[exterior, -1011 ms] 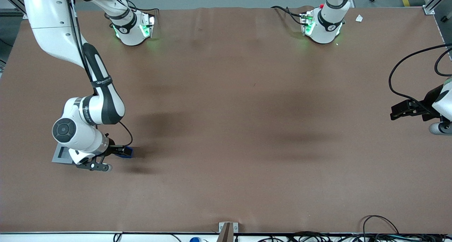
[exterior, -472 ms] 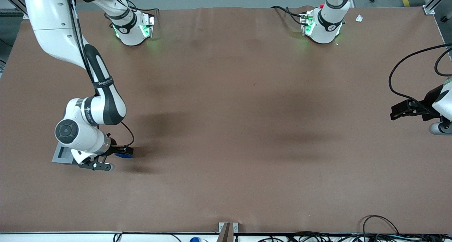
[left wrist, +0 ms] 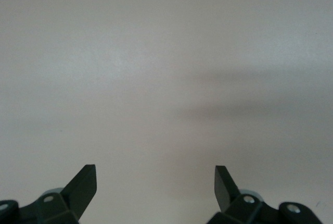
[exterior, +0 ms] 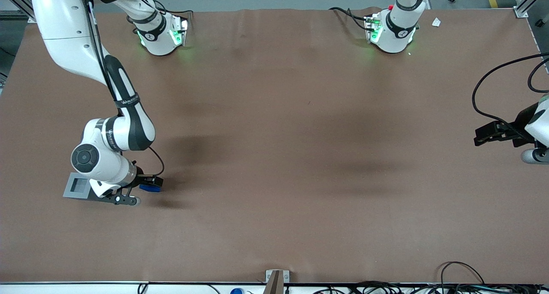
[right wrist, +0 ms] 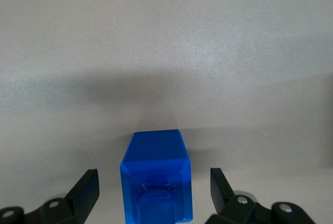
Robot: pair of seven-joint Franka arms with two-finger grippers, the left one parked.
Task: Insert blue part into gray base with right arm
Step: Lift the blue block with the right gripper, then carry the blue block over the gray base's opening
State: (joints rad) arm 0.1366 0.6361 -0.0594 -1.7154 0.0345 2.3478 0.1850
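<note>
The blue part (exterior: 150,188) lies on the brown table beside the gray base (exterior: 76,186), about as near to the front camera as the base. The right arm (exterior: 122,127) bends down over both, its wrist covering one edge of the base. My gripper (exterior: 148,184) is low at the blue part. In the right wrist view the blue part (right wrist: 156,182) sits between the two black fingertips (right wrist: 86,185) of my gripper (right wrist: 154,177). There is a gap on each side and the jaws stand open. The base's square socket shows in its top face.
The brown table mat (exterior: 300,157) spreads wide toward the parked arm's end. The two arm feet (exterior: 161,34) stand at the table's edge farthest from the front camera. Cables (exterior: 463,281) and a small bracket (exterior: 276,279) lie along the nearest edge.
The right arm's wrist has shifted a little off the gray base, uncovering more of its top. The blue part has stayed in place and the fingers stay open around it.
</note>
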